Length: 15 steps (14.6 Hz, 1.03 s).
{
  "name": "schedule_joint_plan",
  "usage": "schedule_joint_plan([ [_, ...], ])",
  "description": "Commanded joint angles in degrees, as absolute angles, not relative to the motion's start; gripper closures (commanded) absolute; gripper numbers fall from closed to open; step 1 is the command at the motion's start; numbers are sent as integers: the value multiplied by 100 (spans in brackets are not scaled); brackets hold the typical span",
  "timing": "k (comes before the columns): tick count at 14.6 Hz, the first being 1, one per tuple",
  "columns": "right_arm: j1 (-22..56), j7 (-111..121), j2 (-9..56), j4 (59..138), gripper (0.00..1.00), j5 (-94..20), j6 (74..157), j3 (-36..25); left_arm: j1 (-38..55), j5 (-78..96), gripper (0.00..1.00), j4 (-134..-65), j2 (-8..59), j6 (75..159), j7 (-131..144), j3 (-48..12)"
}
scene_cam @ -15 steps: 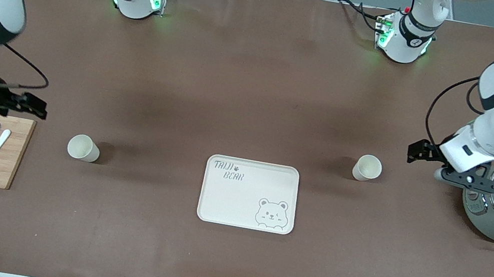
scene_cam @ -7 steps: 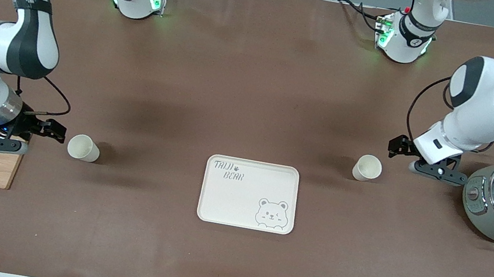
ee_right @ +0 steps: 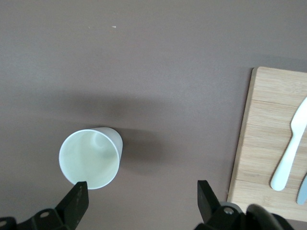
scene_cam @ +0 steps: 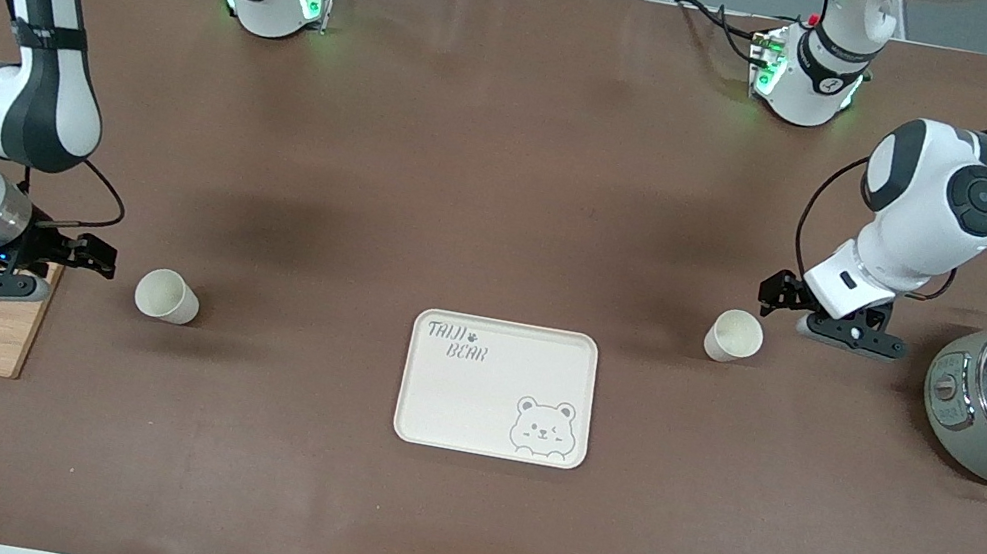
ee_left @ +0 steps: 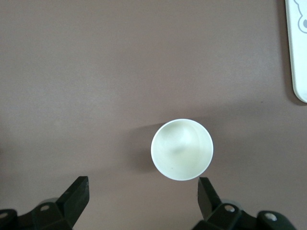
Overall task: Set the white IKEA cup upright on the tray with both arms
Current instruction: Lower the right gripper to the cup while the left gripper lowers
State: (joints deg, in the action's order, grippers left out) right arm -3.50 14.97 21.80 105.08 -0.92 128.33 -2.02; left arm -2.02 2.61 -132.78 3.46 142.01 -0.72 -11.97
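Left claw [scene_cam: 773, 294] wide open, holds nothing, right by its cup [scene_cam: 733, 336], mid-right. Right claw [scene_cam: 94, 257] open too, coming down near other cup [scene_cam: 166, 297], mid-left.

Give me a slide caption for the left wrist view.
Left gripper, open, hovers by a white cup standing on the brown table; tray corner at the edge.

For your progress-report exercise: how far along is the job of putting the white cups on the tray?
Done: nothing; the tray is bare. In hand: the open left gripper hovers by one white cup, the open right gripper by the other white cup; both cups stand upright on the table, untouched. Left: grasping, carrying, placing both.
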Motion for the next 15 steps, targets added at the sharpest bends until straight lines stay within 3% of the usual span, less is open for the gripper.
schedule_joint_plan([
  [1,-369,1556,2285,10512,0,-79,12990,-149,-211,396,0,-13386,483,14554,-70,-1230],
  [10,-264,1556,2671,10494,0,-141,13341,-132,-237,352,0,-13649,1344,15986,-140,-1230],
  [15,-272,1591,2786,10485,0,-141,13377,-132,-246,343,0,-13658,1573,16215,-176,-1222],
])
